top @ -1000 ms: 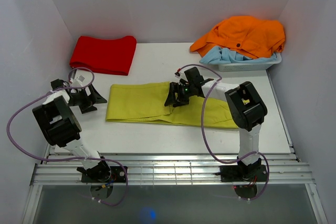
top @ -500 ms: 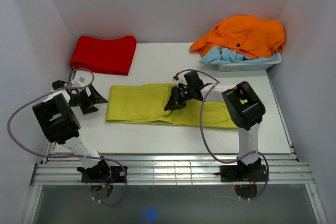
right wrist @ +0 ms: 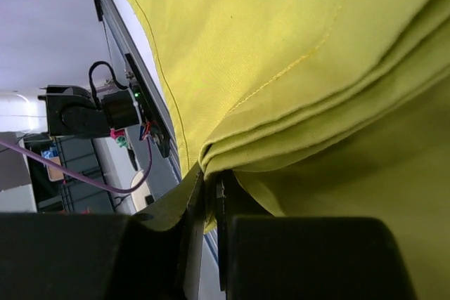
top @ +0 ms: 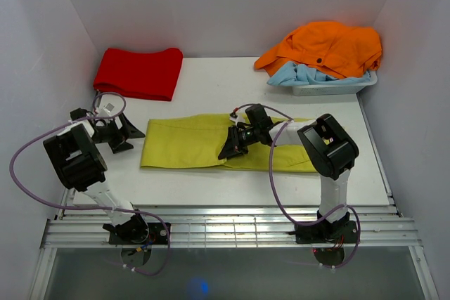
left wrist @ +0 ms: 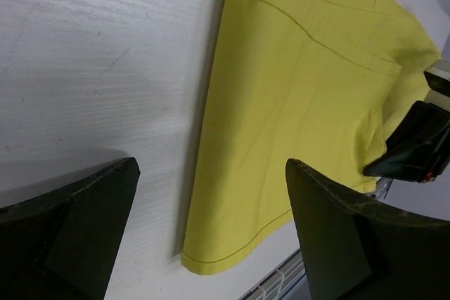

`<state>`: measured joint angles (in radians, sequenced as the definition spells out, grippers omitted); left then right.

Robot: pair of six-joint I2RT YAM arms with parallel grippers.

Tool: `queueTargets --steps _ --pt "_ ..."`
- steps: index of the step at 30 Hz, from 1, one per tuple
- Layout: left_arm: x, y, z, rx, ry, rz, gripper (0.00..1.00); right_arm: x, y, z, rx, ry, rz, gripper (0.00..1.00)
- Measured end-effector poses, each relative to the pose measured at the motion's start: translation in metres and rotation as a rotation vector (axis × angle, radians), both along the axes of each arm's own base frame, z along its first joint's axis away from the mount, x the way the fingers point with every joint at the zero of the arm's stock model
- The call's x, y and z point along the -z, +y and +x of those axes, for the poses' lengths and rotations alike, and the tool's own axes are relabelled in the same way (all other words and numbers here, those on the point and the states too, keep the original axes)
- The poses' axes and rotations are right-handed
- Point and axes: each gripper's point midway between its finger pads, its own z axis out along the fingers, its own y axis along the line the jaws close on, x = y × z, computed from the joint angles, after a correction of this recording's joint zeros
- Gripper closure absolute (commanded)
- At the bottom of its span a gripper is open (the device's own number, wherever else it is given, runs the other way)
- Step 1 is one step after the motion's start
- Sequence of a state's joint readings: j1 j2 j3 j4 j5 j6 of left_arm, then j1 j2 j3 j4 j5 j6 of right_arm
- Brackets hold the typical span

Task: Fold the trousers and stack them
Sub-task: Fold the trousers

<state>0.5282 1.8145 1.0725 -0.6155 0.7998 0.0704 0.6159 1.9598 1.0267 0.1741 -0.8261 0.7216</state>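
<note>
Bench: white flat bench [top: 211, 93] carrying the long yellow-green cotton trousers [top: 179, 147], which lie flat across its middle as a folded band running left to right.
Left gripper: the left gripper [top: 133, 135] sits just beside the left end of the trousers, apart from the cloth, its jaws spread wide and holding nothing.
Red cloth: a folded red fabric rectangle [top: 138, 73] lies beyond the trousers' left end, well apart from them.
Trousers' left end: square-cut, with stitched seams showing in the left wrist view.
Right gripper: the right gripper [top: 226, 151] is at the near edge of the trousers, about midway along, its jaws clamped tight on a layered fold of the yellow-green fabric.
Basket: a shallow white plastic basket [top: 330, 90] stands beyond the trousers' right end, heaped with a crumpled orange garment [top: 330, 46] over a light blue one [top: 302, 74].
</note>
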Motion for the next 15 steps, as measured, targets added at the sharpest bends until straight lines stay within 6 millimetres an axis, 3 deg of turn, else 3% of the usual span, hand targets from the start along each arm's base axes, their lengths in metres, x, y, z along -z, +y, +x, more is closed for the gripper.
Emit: queueTargets --steps 6,15 --pt "0.001 -0.011 0.0 0.036 -0.023 -0.088 0.02 0.005 -0.003 0.021 -0.025 -0.095 -0.03 0.92" --pt "0.001 -0.017 -0.001 0.053 -0.035 -0.131 0.02 -0.009 -0.003 0.044 -0.048 -0.259 -0.038 0.92"
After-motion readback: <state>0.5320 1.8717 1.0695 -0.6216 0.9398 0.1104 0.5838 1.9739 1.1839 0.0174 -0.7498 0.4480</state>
